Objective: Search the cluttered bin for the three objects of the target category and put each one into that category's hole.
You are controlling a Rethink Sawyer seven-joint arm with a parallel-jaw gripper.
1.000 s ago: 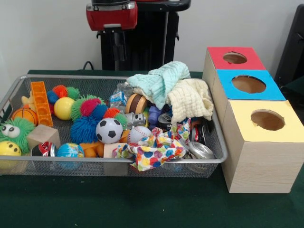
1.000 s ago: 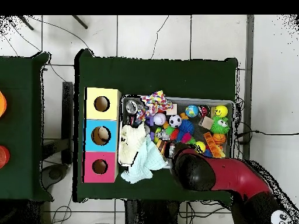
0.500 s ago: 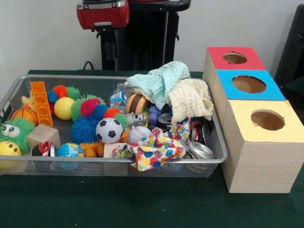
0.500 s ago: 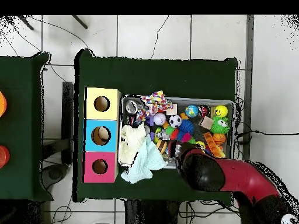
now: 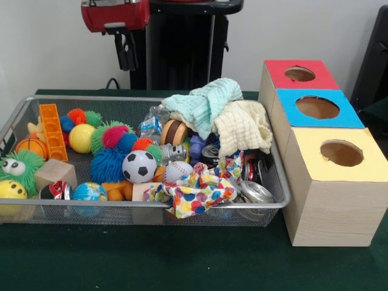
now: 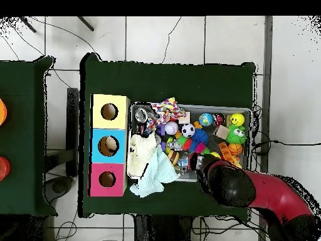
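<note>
Dark green cloth-covered table over white tiled floor; silver wire-mesh bin; gripper fingers' state unclear.

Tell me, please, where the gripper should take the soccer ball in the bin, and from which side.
Judging from its pose, take the soccer ball from straight above, across its widest part. Its top is bare, while the blue fuzzy toy and the baseball crowd its sides, so the fingers should probably close front to back.

Green table — bin, boxes
</note>
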